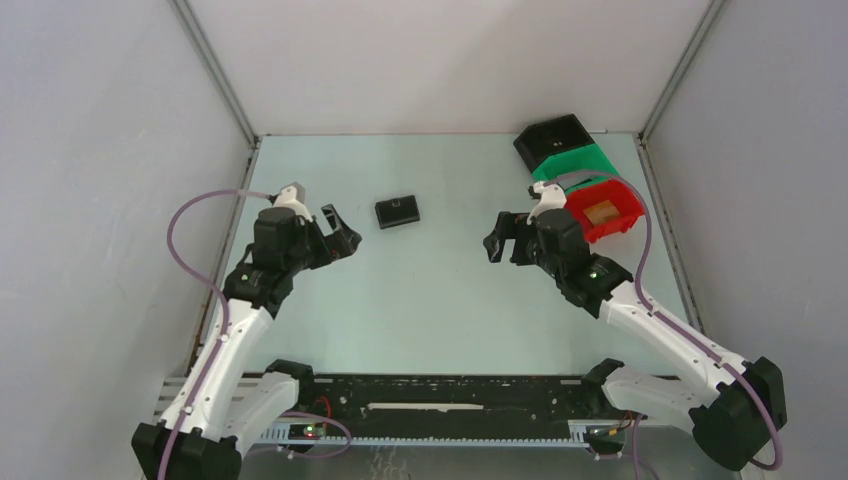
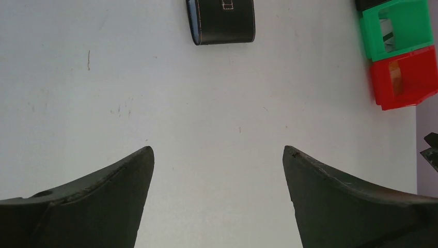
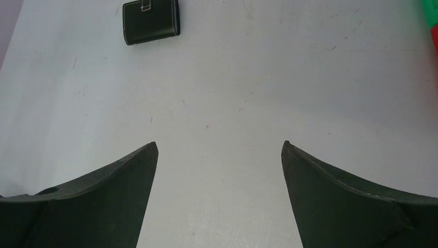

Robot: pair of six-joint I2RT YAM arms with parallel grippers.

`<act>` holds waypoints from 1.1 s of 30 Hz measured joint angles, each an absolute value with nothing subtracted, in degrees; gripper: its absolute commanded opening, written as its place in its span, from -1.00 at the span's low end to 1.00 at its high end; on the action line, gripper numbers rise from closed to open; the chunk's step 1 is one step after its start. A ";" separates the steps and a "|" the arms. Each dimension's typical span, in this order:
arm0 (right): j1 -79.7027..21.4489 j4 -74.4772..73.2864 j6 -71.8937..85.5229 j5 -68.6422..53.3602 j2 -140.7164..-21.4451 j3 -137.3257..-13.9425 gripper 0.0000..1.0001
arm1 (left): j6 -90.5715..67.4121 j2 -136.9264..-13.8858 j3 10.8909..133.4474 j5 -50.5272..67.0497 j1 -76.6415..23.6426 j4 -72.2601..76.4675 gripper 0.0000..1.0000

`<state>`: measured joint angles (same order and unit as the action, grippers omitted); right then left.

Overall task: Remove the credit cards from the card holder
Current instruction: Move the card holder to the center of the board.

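The card holder is a small black wallet lying folded shut on the table, between the two arms and a little farther back. It shows at the top of the left wrist view and at the top left of the right wrist view. The credit cards are hidden. My left gripper hangs open to the left of the card holder, apart from it, jaws wide over bare table. My right gripper is open too, well to the right of the card holder, nothing between its fingers.
Three bins stand in a row at the back right: a black bin, a green bin and a red bin with an orange-tan piece inside. White walls enclose the table on the left, back and right.
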<state>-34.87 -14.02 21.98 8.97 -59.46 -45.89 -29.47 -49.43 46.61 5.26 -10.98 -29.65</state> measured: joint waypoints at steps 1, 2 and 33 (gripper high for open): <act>-34.87 -14.02 21.98 8.97 -59.46 -45.89 0.97 | -29.47 -49.36 46.61 5.17 -10.98 -29.63 1.00; -34.87 -14.00 21.98 8.99 -59.46 -45.89 0.97 | -29.47 -49.23 46.61 5.13 -10.98 -29.61 1.00; -34.92 -14.35 23.81 9.17 -59.46 -45.89 0.97 | -32.71 -56.23 40.53 3.01 -27.33 -27.14 1.00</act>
<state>-34.92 -14.35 23.81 9.17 -59.46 -45.89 -32.71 -56.23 40.53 3.01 -27.33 -27.14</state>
